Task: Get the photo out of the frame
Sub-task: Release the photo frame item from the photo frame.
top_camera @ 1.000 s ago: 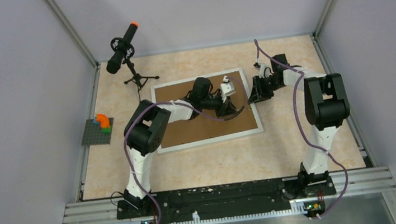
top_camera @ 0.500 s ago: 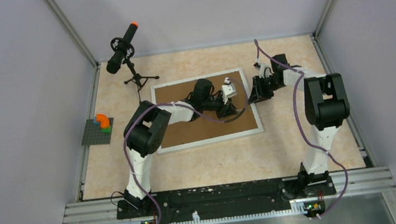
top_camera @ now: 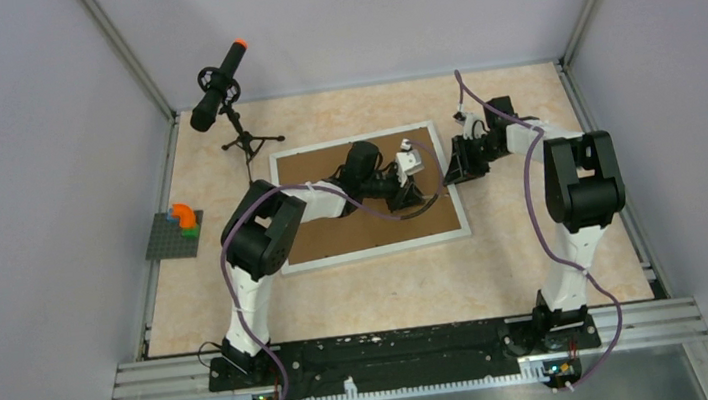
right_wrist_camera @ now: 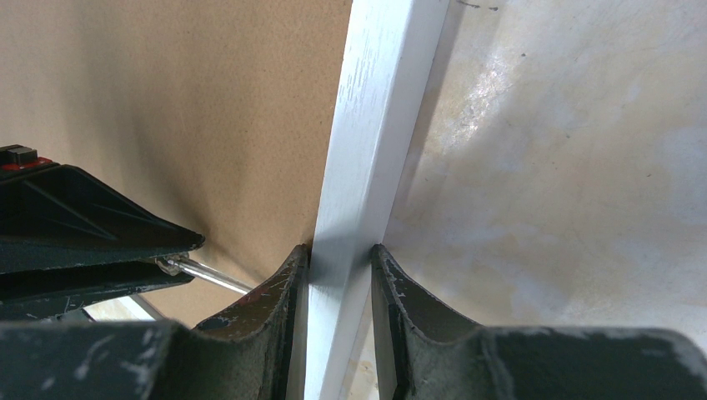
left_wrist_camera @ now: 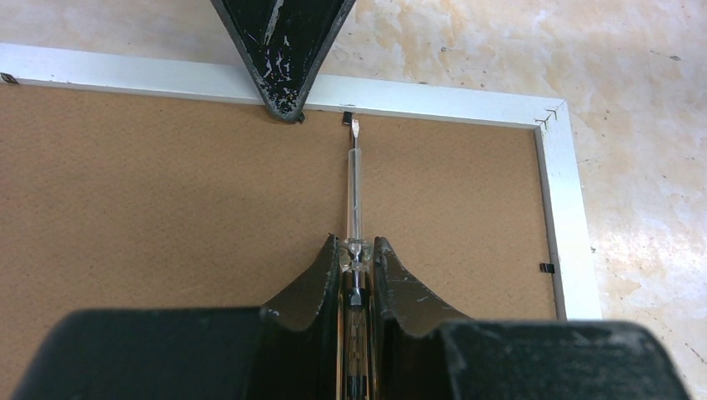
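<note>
Lying on the table: the frame (top_camera: 376,250) sits back up in the middle of the table (top_camera: 382,302), slightly askew. Its brown backing board (top_camera: 353,230) fills the white border.
Photo: not visible in any view, since the board covers the whole opening.
Left gripper: the left gripper (left_wrist_camera: 357,246) reaches over the board and is clamped on a screwdriver (left_wrist_camera: 354,192) with a clear handle. The thin shaft points at the frame's right-hand border.
Screwdriver tip: it sits just at a small black tab (left_wrist_camera: 347,119) on the inner edge of the border. Whether the two touch is hard to tell.
Right gripper: the right gripper (right_wrist_camera: 340,254) pinches the white border from both sides, one finger over the board and one over the table. That puts it just beside the tab.
In the way: the right gripper's dark finger (left_wrist_camera: 283,50) crowds the border next to the tip.
Second tab: another black tab (left_wrist_camera: 546,267) shows on the adjoining border.
Around: what looks like a black microphone (top_camera: 216,87) with an orange tip stands on a tripod at the far left. A grey baseplate (top_camera: 164,244) with coloured bricks lies at the left edge.
</note>
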`<action>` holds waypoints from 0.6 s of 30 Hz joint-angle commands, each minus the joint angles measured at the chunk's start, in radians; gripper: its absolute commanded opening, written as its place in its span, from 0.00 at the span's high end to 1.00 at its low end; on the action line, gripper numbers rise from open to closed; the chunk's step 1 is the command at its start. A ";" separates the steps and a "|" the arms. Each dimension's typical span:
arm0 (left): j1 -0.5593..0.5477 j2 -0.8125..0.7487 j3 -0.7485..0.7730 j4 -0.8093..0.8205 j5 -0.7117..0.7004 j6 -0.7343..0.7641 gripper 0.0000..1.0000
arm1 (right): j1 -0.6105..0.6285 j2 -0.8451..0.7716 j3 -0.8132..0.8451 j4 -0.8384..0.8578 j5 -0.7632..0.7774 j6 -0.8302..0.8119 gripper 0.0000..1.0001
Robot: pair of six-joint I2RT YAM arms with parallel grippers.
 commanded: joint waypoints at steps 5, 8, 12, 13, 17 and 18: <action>0.021 -0.037 -0.029 -0.028 -0.039 0.022 1.00 | 0.039 0.082 -0.028 -0.057 0.094 -0.043 1.00; 0.027 -0.039 -0.029 -0.028 -0.038 0.018 1.00 | 0.040 0.083 -0.028 -0.058 0.095 -0.044 1.00; 0.029 -0.038 -0.029 -0.031 -0.038 0.029 1.00 | 0.039 0.085 -0.025 -0.058 0.094 -0.044 1.00; 0.029 -0.032 -0.022 -0.031 -0.041 0.023 1.00 | 0.039 0.087 -0.025 -0.057 0.091 -0.043 1.00; 0.035 -0.021 -0.007 -0.033 -0.043 0.001 1.00 | 0.039 0.087 -0.024 -0.060 0.092 -0.042 1.00; 0.034 -0.024 -0.015 -0.029 -0.042 0.005 1.00 | 0.039 0.085 -0.025 -0.059 0.092 -0.044 1.00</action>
